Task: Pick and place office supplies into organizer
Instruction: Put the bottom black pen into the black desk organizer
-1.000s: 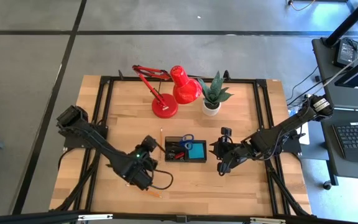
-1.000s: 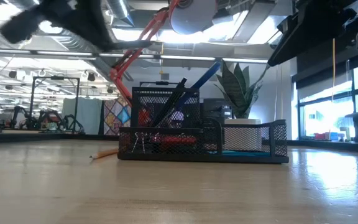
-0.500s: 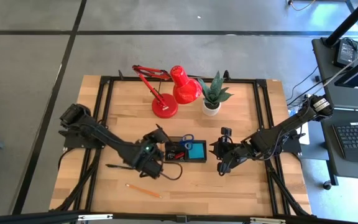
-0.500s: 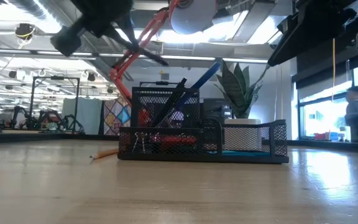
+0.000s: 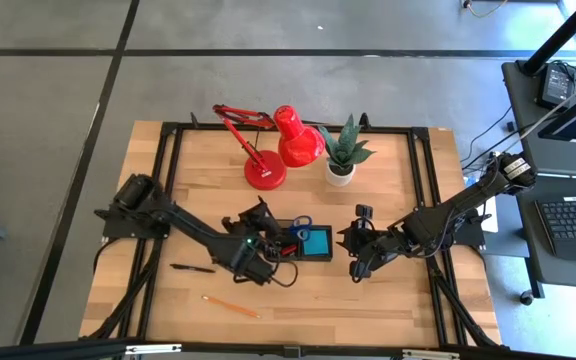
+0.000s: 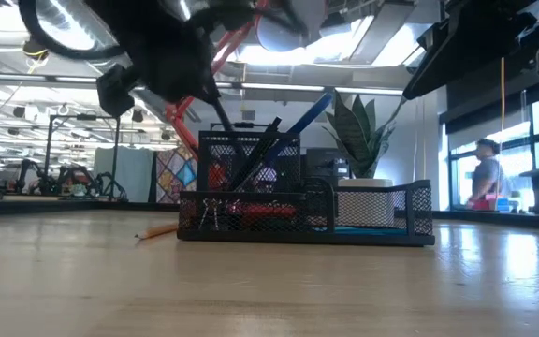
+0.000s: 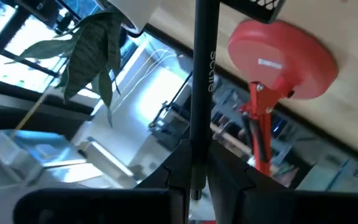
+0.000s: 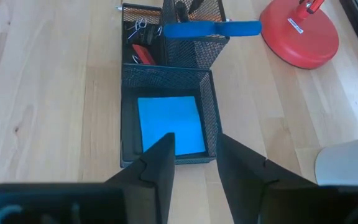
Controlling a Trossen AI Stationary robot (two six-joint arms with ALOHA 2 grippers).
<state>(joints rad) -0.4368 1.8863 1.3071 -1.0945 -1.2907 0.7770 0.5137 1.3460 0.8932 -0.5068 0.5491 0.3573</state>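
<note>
Above organizer [image 5: 298, 241] left end, left gripper [image 5: 253, 245] fingers pinched on black pen [image 7: 201, 93], over tall mesh cup. Pen likely light, stiff, slick; grip sits near one end, so long free length may swing; mid-barrel hold likely steadier. Right gripper [image 8: 191, 155] waits just beside organizer's other end, fingers partly apart, holding nothing. Only left wrist view shows pinch on pen. High view shows second pen [image 5: 192, 268] and pencil [image 5: 231, 306] lying on table [image 5: 388, 300]. Right wrist view shows blue notepad [image 8: 170, 123] in tray, scissors [image 8: 210, 28] in cup.

The organizer [image 5: 298, 241] is flanked closely by the left gripper [image 5: 258, 222] and right gripper [image 5: 356, 243]; behind it, passage is blocked by the red lamp [image 5: 273, 150] and potted plant [image 5: 343, 152], while bare table [image 5: 368, 305] is left in front.
</note>
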